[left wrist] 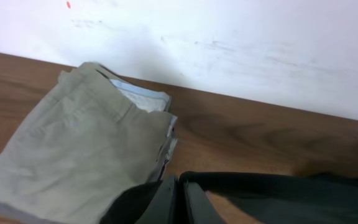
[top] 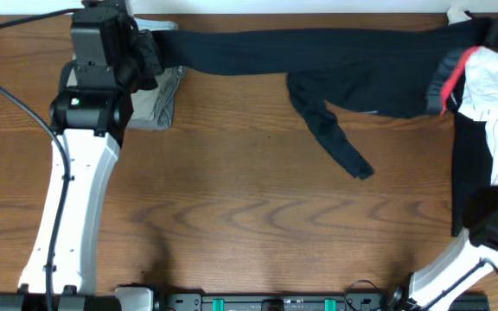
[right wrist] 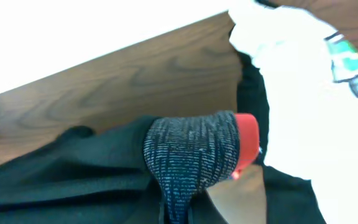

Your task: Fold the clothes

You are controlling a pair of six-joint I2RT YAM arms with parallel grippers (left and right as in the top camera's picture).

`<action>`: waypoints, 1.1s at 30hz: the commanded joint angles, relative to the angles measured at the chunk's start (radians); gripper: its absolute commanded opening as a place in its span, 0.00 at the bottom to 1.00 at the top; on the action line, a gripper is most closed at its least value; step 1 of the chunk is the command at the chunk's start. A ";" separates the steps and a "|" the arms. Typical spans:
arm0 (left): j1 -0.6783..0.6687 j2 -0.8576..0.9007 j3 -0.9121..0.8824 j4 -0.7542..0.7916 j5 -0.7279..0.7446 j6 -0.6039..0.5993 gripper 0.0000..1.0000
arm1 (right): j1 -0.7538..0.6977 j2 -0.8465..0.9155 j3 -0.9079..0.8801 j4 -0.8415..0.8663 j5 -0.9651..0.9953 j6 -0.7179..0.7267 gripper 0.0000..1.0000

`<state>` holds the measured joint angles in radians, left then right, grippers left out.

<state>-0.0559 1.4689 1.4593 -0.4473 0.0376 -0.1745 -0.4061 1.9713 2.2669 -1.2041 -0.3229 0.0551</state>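
Note:
The black leggings (top: 318,52) are stretched across the far side of the table, with the second leg drooping toward the middle (top: 331,134). My left gripper (top: 150,53) is shut on a leg end at the far left; in the left wrist view its closed fingers (left wrist: 180,202) pinch black cloth (left wrist: 278,193). My right gripper (top: 491,34) holds the waistband end at the far right. In the right wrist view the grey-and-red waistband (right wrist: 191,149) bunches up out of the fingers (right wrist: 179,214).
Folded khaki trousers (top: 158,104) lie under the left gripper by the back wall and also show in the left wrist view (left wrist: 73,155). A white printed T-shirt (top: 495,86) lies at the far right, also in the right wrist view (right wrist: 303,93). Bare wood table (top: 249,216) lies in front.

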 commanded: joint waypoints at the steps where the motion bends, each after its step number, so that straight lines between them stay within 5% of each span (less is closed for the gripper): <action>1: 0.008 -0.053 0.028 -0.020 -0.032 0.025 0.06 | -0.032 -0.100 0.031 -0.034 0.009 -0.015 0.01; 18: 0.008 -0.330 0.028 -0.249 -0.114 0.051 0.06 | -0.049 -0.409 0.031 -0.355 0.079 -0.049 0.01; 33: 0.004 0.037 0.027 -0.185 -0.114 0.051 0.06 | -0.044 -0.202 -0.025 -0.332 0.139 -0.053 0.01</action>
<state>-0.0555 1.4410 1.4693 -0.6624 -0.0521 -0.1326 -0.4446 1.6901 2.2654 -1.5578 -0.2100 0.0170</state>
